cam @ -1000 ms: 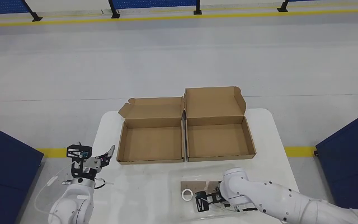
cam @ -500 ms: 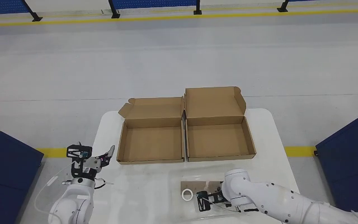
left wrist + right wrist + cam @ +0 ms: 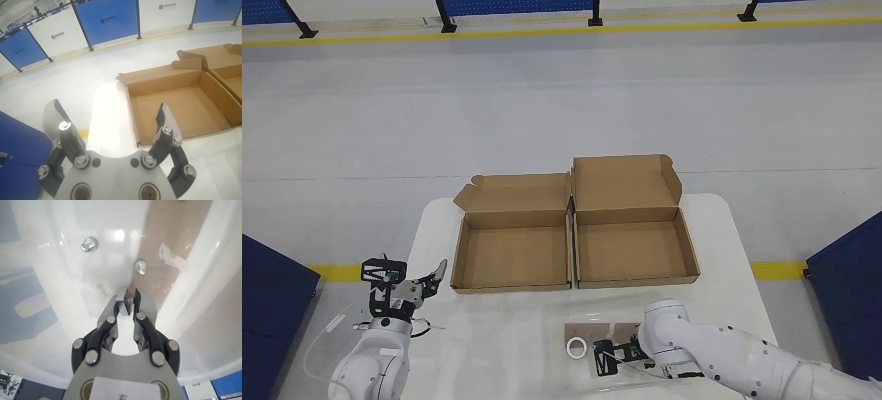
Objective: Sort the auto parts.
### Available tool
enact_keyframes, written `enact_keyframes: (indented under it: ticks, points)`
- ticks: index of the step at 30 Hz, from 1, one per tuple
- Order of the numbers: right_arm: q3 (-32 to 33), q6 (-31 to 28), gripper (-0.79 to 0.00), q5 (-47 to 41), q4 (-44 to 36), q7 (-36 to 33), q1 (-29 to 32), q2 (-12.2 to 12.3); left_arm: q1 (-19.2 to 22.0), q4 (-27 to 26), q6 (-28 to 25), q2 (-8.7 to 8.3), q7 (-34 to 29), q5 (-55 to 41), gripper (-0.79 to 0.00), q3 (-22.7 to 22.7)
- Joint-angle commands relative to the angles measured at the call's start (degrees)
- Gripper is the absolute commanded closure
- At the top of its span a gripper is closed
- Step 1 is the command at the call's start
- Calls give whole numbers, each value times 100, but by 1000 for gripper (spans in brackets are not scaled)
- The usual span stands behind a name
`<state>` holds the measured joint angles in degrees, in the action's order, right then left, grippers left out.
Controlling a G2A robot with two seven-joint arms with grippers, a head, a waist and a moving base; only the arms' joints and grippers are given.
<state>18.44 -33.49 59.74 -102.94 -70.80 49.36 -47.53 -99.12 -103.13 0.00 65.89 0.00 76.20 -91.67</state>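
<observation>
Clamping square-headed bolt (image 3: 122, 306) in clear tray (image 3: 105, 256): right gripper (image 3: 126, 297); left gripper (image 3: 110, 104) spread apart at table (image 3: 492, 330) edge.

Light bright, even, probably overhead | shadows faint, soft | glare spots on clear plastic tray (image 3: 208, 262) walls | wrist views bend at edges

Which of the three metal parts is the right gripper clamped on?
The square-plate part, pinched in the right gripper. The two round-flanged bolts lie loose, untouched, beyond its fingertips.
</observation>
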Motion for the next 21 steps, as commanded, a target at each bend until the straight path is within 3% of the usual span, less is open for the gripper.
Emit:
enact_keyframes:
  ticks: [1, 21]
  points:
    - [19, 36, 0, -5, -52, -34, 4, 13, 0, 0, 0, 0, 0, 0, -785, 0]
    - [824, 93, 0, -592, -744, 3, 277, 461, 0, 0, 0, 0, 0, 0, -785, 0]
